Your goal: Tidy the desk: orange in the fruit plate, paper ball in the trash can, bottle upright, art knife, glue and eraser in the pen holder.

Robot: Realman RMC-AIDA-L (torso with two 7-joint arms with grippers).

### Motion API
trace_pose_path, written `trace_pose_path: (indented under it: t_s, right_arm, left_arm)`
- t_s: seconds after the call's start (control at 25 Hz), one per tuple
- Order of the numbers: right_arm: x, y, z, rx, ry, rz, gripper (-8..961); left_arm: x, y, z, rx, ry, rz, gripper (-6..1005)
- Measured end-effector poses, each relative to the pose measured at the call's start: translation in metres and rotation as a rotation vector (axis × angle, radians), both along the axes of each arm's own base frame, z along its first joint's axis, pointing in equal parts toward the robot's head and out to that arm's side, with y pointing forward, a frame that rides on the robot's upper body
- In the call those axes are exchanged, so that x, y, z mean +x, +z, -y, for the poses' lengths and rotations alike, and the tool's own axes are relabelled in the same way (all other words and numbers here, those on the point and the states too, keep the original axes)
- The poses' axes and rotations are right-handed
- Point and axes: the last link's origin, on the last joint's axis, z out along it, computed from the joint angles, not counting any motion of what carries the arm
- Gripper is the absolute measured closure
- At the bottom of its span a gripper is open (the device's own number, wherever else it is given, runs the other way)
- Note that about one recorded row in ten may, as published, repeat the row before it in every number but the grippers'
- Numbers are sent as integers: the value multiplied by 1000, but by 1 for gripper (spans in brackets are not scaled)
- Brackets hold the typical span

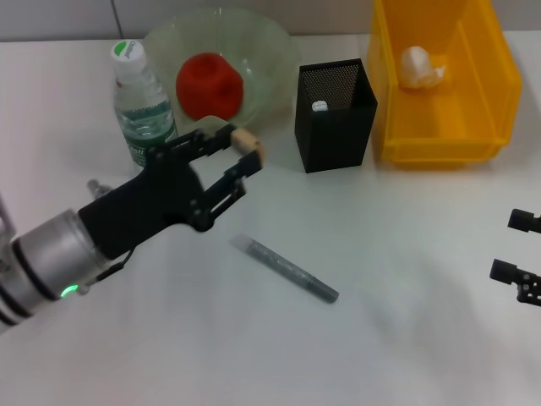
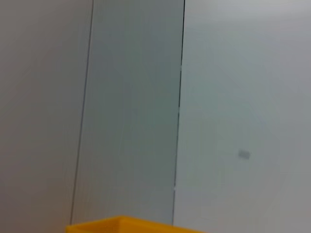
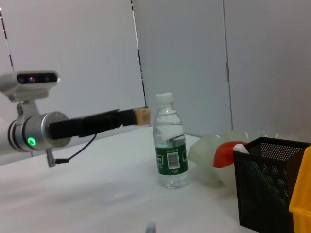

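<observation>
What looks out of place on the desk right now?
One thing: a grey stick-like item lies flat on the table, outside the pen holder. The left gripper holds the eraser in the air. The orange, paper ball and upright bottle look sorted.

White desk (image 1: 406, 338); grey panelled wall (image 3: 184, 53) behind.

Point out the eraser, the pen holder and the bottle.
Tiny tan eraser (image 1: 246, 139): head view, its exposed top.
Tall black mesh pen holder (image 1: 336, 135): head view, front wall.
Clear plastic bottle (image 1: 144, 124): head view, green label.
</observation>
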Motion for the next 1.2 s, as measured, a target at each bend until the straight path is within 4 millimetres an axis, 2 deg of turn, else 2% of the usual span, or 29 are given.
trace_pose_path:
  t_s: [0.56, 1.2]
  right_arm:
    - [-2, 0, -4, -1, 4, 0, 192]
    - [-13, -5, -24, -10, 31, 2, 192]
  left_arm:
    - [55, -18, -66, -87, 32, -13, 583]
    - [73, -28, -94, -86, 78, -79, 584]
